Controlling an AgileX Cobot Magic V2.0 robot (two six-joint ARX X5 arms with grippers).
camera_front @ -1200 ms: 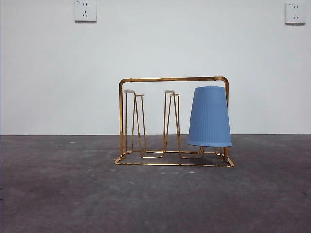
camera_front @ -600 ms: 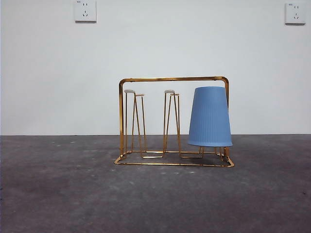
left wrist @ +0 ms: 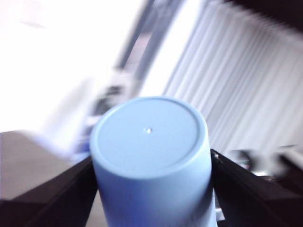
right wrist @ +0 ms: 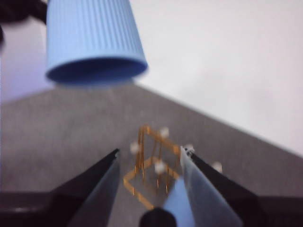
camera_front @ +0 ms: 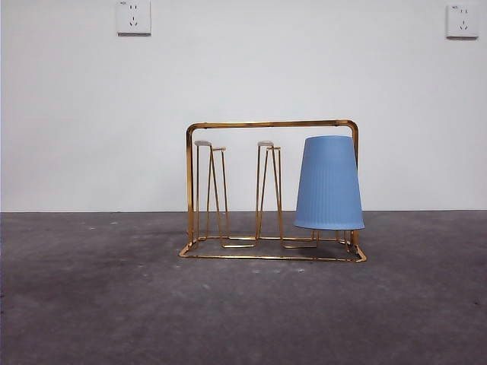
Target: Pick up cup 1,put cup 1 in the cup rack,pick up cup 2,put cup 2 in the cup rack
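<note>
No readable text, label, brand or number shows on anything.

A bare test room or lab: a plain white wall (camera_front: 243, 76) with two wall sockets (camera_front: 133, 17) high up, and a dark grey, scuffed worktop (camera_front: 91, 304) carrying almost nothing.

The pegs under the blue cup (camera_front: 329, 182) on the cup rack (camera_front: 228, 125) are being hidden. In the left wrist view, everything behind the held cup (left wrist: 150, 156) is being blurred.
</note>
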